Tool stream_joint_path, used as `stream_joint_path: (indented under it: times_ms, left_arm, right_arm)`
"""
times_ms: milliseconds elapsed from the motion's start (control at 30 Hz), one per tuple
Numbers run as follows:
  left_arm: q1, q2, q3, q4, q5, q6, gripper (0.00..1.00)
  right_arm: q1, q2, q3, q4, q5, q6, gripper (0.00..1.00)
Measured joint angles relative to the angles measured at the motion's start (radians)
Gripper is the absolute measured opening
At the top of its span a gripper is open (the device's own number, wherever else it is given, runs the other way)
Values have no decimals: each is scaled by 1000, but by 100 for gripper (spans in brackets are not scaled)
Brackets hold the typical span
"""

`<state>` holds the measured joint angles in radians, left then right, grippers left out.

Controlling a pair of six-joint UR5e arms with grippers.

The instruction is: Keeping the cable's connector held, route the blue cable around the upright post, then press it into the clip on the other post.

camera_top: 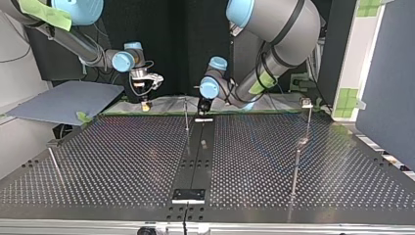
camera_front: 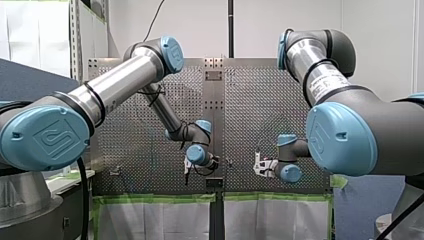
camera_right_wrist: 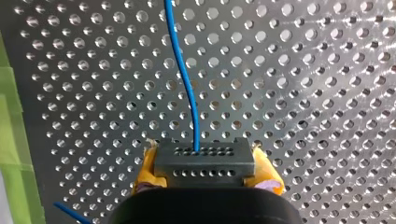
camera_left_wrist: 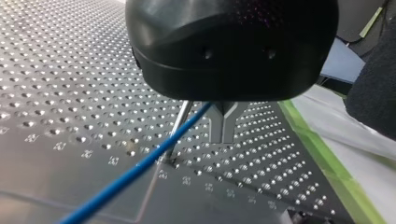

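In the right wrist view my right gripper [camera_right_wrist: 204, 161] is shut on the black connector [camera_right_wrist: 204, 167], which sits between its yellow pads [camera_right_wrist: 268, 175]. The blue cable [camera_right_wrist: 184, 84] leaves the connector and runs ahead over the perforated plate. In the left wrist view my left gripper [camera_left_wrist: 223, 136] has its metal fingers shut. The blue cable [camera_left_wrist: 140, 163] comes out of the fork at the fingers' base and passes beside a thin upright post [camera_left_wrist: 180, 126]. In the top view my left gripper [camera_top: 203, 105] hangs next to that post [camera_top: 186, 115], with my right gripper [camera_top: 145, 100] further to the view's left.
A post with a clip on its top [camera_top: 307, 104] stands at the top view's right, with another post [camera_top: 296, 171] nearer the camera and a leaning rod [camera_top: 55, 165] at the left. A blue-grey board [camera_top: 63, 100] lies beside the table. A black strip [camera_top: 189, 195] runs down the middle.
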<state>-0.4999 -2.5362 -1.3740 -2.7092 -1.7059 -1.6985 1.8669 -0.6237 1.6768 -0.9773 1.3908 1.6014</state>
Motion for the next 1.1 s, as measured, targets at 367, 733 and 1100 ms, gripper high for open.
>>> stream_joint_path:
  times_ms: [367, 733, 1100]
  left_arm:
    - [31, -4, 8, 6, 70, -39, 0]
    - [50, -5, 56, 17, 152, -133, 0]
    - [67, -5, 60, 38, 158, -203, 0]
  right_arm:
    - [-14, 0, -20, 10, -3, -4, 0]
    - [-24, 0, -46, 15, -4, -4, 0]
    - [-48, 1, -65, -3, -4, 1, 0]
